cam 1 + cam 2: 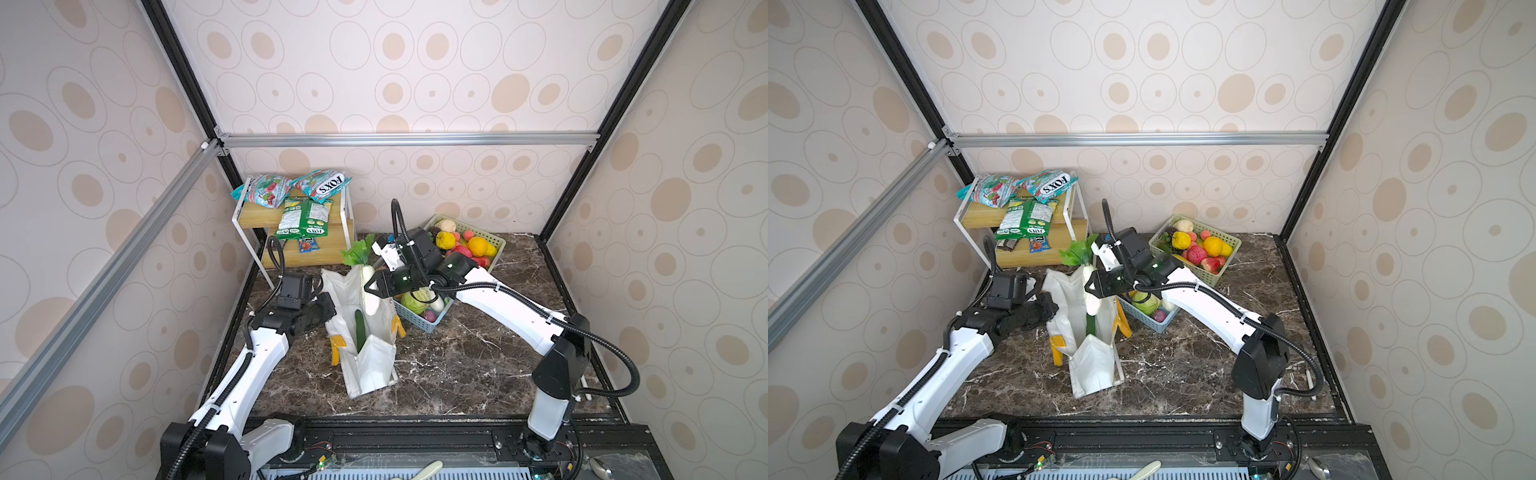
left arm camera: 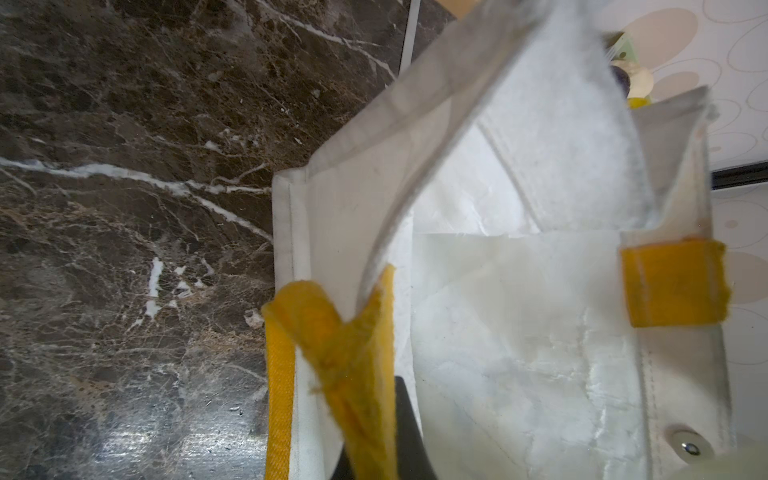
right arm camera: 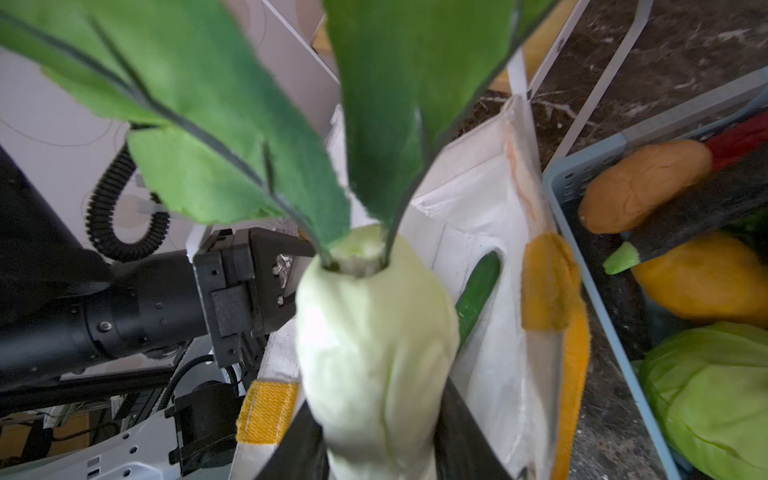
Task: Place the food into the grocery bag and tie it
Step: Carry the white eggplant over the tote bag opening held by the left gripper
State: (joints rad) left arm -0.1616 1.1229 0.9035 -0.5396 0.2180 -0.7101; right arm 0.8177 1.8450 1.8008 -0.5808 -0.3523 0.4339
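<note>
The white grocery bag (image 1: 370, 365) (image 1: 1096, 370) stands open mid-table, and a green cucumber (image 1: 360, 332) (image 3: 478, 291) lies inside it. My left gripper (image 1: 328, 305) (image 2: 374, 440) is shut on the bag's yellow handle (image 2: 353, 365) at the left rim, holding that side up. My right gripper (image 1: 374, 289) (image 3: 378, 432) is shut on a white radish (image 1: 368, 276) (image 3: 374, 332) with green leaves (image 3: 249, 145). It holds the radish tilted over the bag's mouth. More food fills two baskets to the right.
A blue basket (image 1: 419, 322) (image 3: 582, 249) holding a cabbage (image 3: 715, 395) touches the bag's right side. A green basket (image 1: 496, 247) of fruit stands behind it. A wooden shelf (image 1: 253, 216) with snack packets stands at the back left. Bare marble lies in front of the bag.
</note>
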